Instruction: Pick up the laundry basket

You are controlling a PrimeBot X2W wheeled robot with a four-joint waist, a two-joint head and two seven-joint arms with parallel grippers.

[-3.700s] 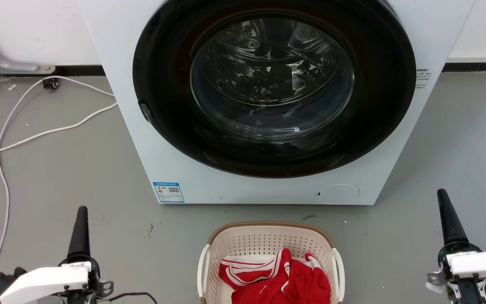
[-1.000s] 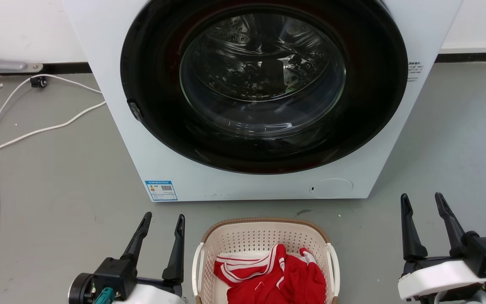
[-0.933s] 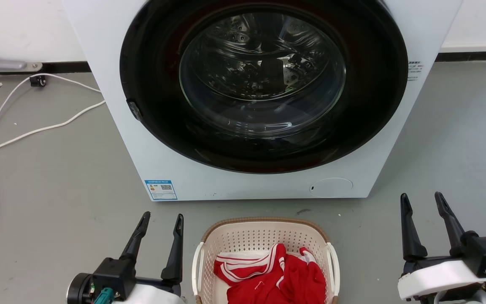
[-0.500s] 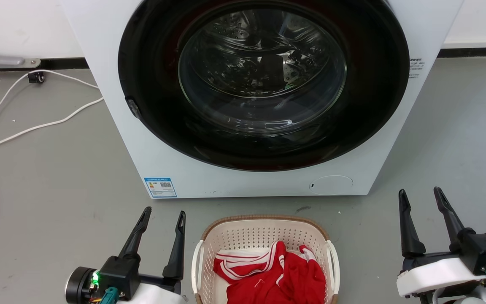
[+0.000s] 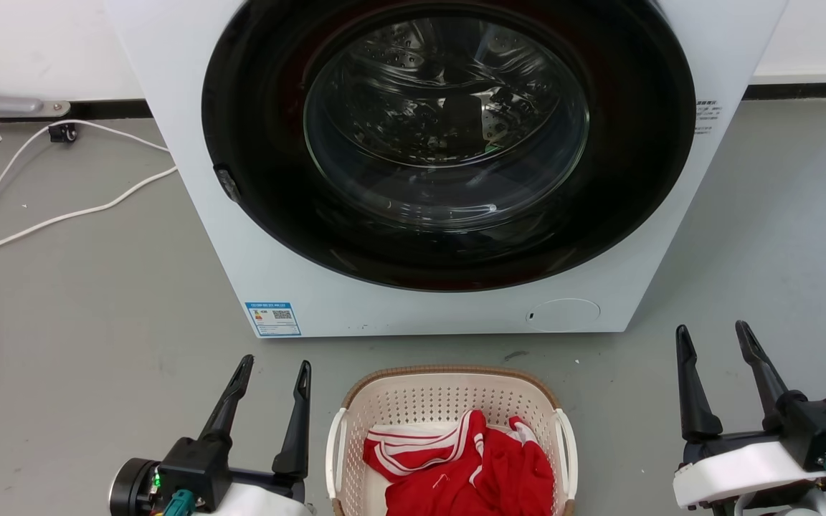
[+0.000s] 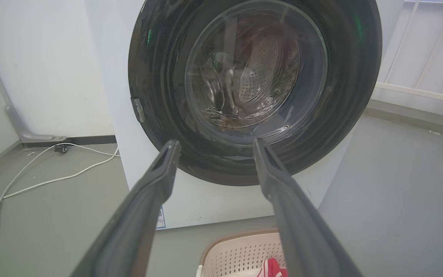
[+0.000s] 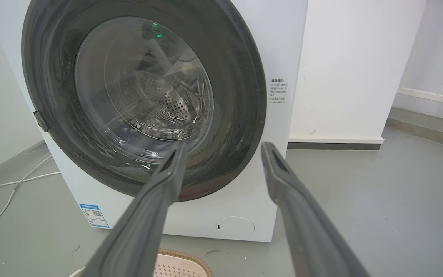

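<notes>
Your laundry basket point(image 5: 442, 405) is cream, perforated, brown-rimmed, white-handled, holding red cloth point(image 5: 485, 473); left gripper point(image 5: 275, 362) and right gripper point(image 5: 712, 327) flank it, both spread, empty.

The laundry basket point(image 5: 449, 403) is cream-white and dotted with small holes, with a brown woven-look rim and white handles. The garment point(image 5: 485, 476) in it is red with white stripes. The washing machine point(image 5: 191, 186) beyond is white with a black door ring and a blue label point(image 5: 272, 319). The floor point(image 5: 97, 308) is grey and the cable point(image 5: 62, 216) on the left white. The left gripper point(image 5: 275, 362) and right gripper point(image 5: 712, 327) are black.
</notes>
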